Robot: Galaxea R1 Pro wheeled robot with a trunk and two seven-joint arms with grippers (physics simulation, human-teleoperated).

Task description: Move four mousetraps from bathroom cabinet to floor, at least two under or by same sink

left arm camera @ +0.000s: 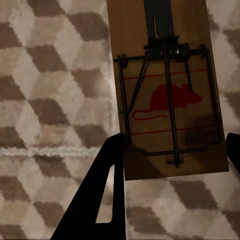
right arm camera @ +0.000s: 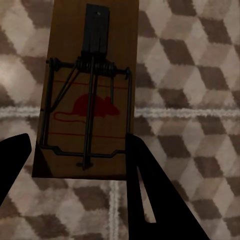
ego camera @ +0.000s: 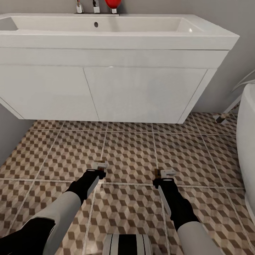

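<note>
Left pincer closed on mousetrap; right pincer closed on second mousetrap. Both well above bathroom floor, in front of bathroom sink, not touching tiles. Risk: release from height, trap flips or skids; grout line under right trap may tilt it.

Both arms are extended toward 12 o'clock; left gripper and right gripper are each held with jaws closed on a mousetrap.
</note>
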